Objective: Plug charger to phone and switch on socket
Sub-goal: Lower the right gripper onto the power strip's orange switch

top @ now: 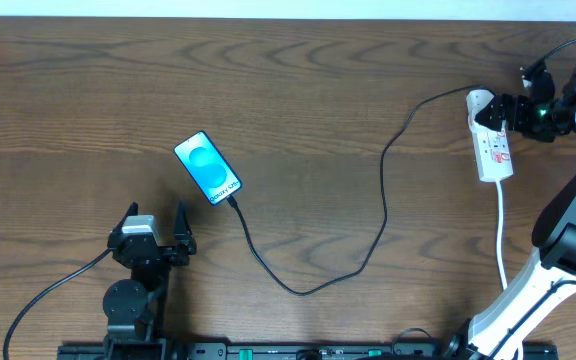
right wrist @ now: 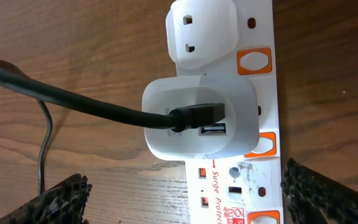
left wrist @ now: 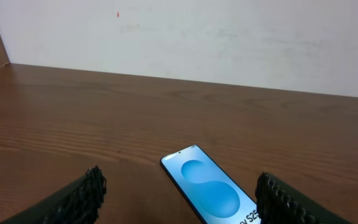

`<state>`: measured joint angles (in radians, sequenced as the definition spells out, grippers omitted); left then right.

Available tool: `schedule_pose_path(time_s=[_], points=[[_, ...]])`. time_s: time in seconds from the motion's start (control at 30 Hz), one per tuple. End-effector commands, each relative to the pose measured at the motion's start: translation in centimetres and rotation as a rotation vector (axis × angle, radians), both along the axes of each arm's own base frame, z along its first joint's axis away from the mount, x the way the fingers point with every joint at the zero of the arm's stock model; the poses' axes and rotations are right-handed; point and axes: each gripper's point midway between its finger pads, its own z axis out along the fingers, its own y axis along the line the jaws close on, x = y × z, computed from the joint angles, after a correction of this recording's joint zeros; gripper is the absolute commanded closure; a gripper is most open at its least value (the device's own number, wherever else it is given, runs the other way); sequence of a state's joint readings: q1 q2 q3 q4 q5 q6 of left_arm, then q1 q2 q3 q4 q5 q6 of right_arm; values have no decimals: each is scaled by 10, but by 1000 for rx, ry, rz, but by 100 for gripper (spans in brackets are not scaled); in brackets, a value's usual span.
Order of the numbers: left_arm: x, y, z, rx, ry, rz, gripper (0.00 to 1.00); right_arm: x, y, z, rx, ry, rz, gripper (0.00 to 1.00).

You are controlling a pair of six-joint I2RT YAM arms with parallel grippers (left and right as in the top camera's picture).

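the phone (top: 208, 167) lies at about 10 o'clock from the middle of the table (top: 298, 80), and the charger (top: 384, 200) runs from its 5 o'clock end over to the socket (top: 495, 150) near the 3 o'clock edge. the tip looks plugged in, though you cannot confirm it is seated. the other end sits in a white adapter (right wrist: 166, 134) on the socket. that leaves the switch as your step in hand. your left gripper (top: 156, 215) waits at 7 o'clock of the phone, jaws spread, holding nothing. your right gripper (right wrist: 191, 199) hovers over the socket, jaws wide and empty. next, i judge, bring one finger down on the orange switch (right wrist: 265, 144) at 4 o'clock of the adapter, half hidden by it.
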<state>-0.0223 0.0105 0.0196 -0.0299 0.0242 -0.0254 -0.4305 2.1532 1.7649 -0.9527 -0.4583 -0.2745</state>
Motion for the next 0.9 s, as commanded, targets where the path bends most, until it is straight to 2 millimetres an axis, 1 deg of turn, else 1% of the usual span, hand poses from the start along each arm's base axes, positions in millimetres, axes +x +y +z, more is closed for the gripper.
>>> schedule_pose_path(time_s=[0.0, 0.07, 0.2, 0.3, 0.5, 0.7, 0.87], points=[[-1, 3, -16, 9, 51, 13, 21, -1, 9, -8, 22, 3, 30, 3], [-1, 3, -16, 9, 50, 13, 21, -2, 10, -12, 23, 4, 31, 1], [-1, 3, -16, 9, 50, 13, 21, -7, 13, -22, 25, 19, 36, 1], [-1, 3, -16, 9, 51, 13, 21, -8, 14, -25, 27, 23, 37, 1], [-1, 3, -16, 9, 50, 13, 21, -4, 12, -24, 18, 5, 37, 2], [-1, 3, -16, 9, 50, 13, 21, 4, 8, -22, 1, -32, 37, 1], [-1, 3, -16, 9, 50, 13, 21, 5, 8, -22, 1, -37, 33, 1]])
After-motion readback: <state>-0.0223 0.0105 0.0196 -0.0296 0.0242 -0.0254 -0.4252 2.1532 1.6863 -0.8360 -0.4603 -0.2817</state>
